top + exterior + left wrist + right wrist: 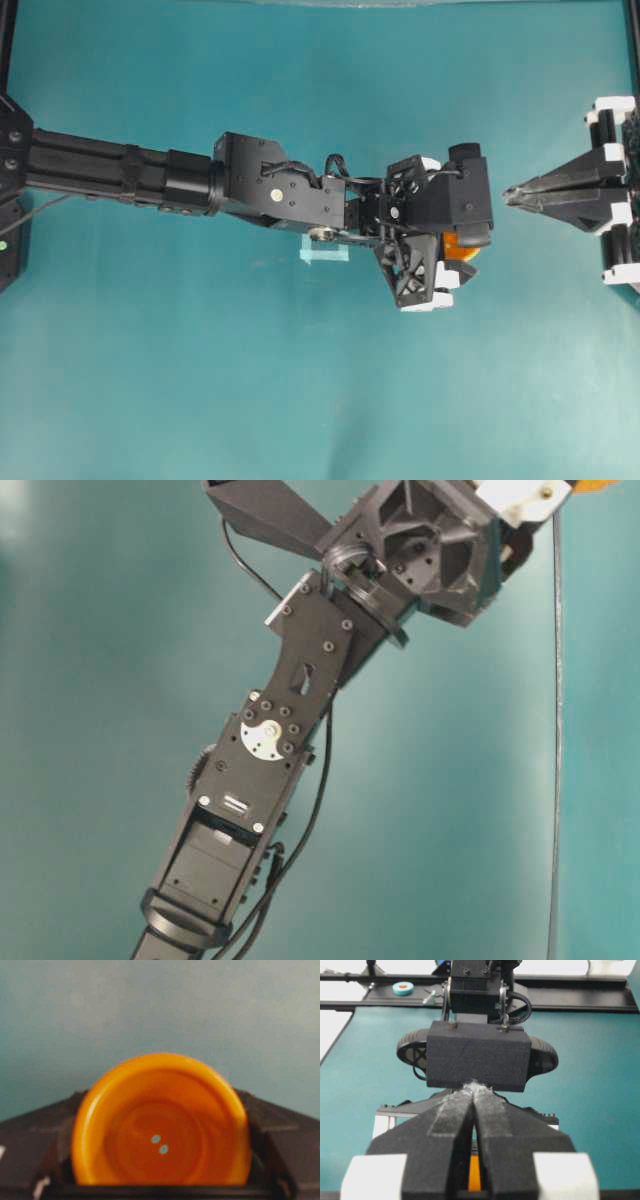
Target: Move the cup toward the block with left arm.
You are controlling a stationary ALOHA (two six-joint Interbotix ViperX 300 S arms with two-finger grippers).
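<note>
The orange cup (160, 1125) fills the left wrist view, its round mouth facing the camera and two pale dots in its bottom. My left gripper (448, 240) is shut on the cup, with a black finger (47, 1130) against each side of the rim. From overhead only a bit of the cup (460, 246) shows under the gripper's frame. The block is hidden in every view. My right gripper (508, 195) is shut and empty, its tips pointing at the left gripper from a short gap. A thin orange strip (475, 1172) shows between its fingers; I cannot tell what it is.
A pale tape square (322, 252) lies on the teal table (300, 400) under the left forearm. The long left arm (150, 170) reaches from the left edge across the middle. The right arm's gripper (620, 190) sits at the right edge.
</note>
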